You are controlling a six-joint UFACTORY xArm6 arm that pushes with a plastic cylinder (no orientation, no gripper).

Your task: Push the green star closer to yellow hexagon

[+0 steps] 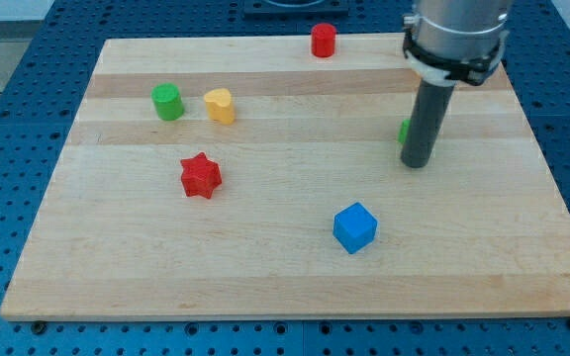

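Note:
My tip [417,164] rests on the wooden board [285,267] at the view's right. A small green block [404,130] shows only as a sliver at the rod's left edge, just above the tip. The rod hides the rest of it, so I cannot make out its shape. A yellow block [220,105] with a notched top sits far to the view's left, near the upper left of the board. Its exact shape is hard to tell.
A green cylinder [168,102] stands right beside the yellow block, on its left. A red star [201,176] lies below them. A blue cube [354,227] sits below and left of the tip. A red cylinder [324,41] stands at the board's top edge.

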